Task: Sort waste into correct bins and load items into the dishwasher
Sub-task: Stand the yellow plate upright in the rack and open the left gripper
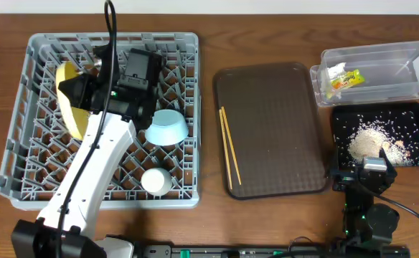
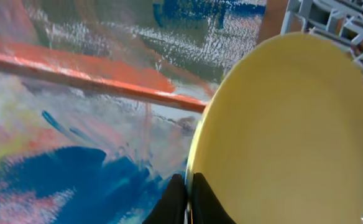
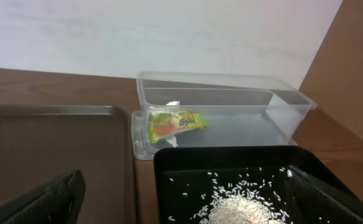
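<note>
My left gripper (image 1: 82, 92) is shut on the rim of the round yellow plate (image 1: 67, 107), which stands on edge in the left part of the grey dishwasher rack (image 1: 23, 179). In the left wrist view, both black fingers (image 2: 175, 202) pinch the plate (image 2: 293, 137) edge. A light-blue bowl (image 1: 168, 127) and a small white cup (image 1: 156, 180) sit in the rack. Two chopsticks (image 1: 229, 147) lie on the brown tray (image 1: 274, 129). The wrapper (image 1: 342, 79) (image 3: 175, 121) lies in the clear tub (image 1: 403, 61). Rice (image 1: 371, 140) (image 3: 237, 208) covers the black tray (image 1: 417, 115). My right gripper (image 3: 194, 205) hangs open at that tray's near edge.
The brown serving tray (image 3: 57, 143) lies between the rack and the two bins. The clear tub (image 3: 231, 93) stands directly behind the black tray (image 3: 169, 158) at the far right. Bare wooden table shows around the trays.
</note>
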Available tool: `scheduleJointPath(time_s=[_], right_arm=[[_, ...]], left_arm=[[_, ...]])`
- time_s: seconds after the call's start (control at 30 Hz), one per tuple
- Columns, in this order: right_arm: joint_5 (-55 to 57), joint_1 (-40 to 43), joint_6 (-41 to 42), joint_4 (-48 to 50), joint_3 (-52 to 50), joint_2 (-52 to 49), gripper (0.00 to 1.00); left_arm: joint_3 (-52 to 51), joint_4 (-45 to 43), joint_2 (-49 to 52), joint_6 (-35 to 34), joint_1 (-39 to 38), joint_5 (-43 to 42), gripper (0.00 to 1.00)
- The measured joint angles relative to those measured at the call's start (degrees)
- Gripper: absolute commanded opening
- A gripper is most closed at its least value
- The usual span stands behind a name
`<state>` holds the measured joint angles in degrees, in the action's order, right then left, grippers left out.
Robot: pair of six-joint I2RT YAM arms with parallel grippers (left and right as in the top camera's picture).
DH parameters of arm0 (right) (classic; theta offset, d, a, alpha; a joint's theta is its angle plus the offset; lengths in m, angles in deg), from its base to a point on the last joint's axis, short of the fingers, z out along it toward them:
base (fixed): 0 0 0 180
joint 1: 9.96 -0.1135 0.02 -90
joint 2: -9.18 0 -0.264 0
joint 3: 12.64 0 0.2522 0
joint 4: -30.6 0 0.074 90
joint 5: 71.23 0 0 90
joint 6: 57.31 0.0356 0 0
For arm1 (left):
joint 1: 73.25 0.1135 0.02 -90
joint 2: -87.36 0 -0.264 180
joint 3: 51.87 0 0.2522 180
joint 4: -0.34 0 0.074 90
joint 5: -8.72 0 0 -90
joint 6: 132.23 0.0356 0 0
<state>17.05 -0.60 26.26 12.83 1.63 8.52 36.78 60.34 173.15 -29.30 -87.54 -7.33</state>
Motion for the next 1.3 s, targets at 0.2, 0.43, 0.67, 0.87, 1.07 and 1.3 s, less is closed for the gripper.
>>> scheduleJointPath(time_s=[0.2,0.43,0.67,0.87,1.07,1.3], right_arm=[[0.0,0.0,0.0,0.0,0.0,0.0,0.99],[0.0,0.0,0.0,0.0,0.0,0.0,0.99],[0.0,0.0,0.0,0.0,0.0,0.0,0.99],[0.0,0.0,0.0,0.0,0.0,0.0,0.99],[0.0,0.0,0.0,0.0,0.0,0.0,0.99],[0.0,0.0,0.0,0.0,0.0,0.0,0.99]], left_arm=[[0.0,-3.4,0.0,7.8,0.7,-1.6,0.06],[0.0,-3.5,0.0,10.9,3.7,-4.7,0.06],[0.0,-3.7,0.0,11.5,6.5,-9.2,0.06],[0.0,-4.1,0.0,11.7,8.6,-12.5,0.06],[0.0,-8.0,0.0,15.4,9.6,-13.4,0.06],[0.0,-9.2,0.4,18.6,9.6,-14.1,0.06]])
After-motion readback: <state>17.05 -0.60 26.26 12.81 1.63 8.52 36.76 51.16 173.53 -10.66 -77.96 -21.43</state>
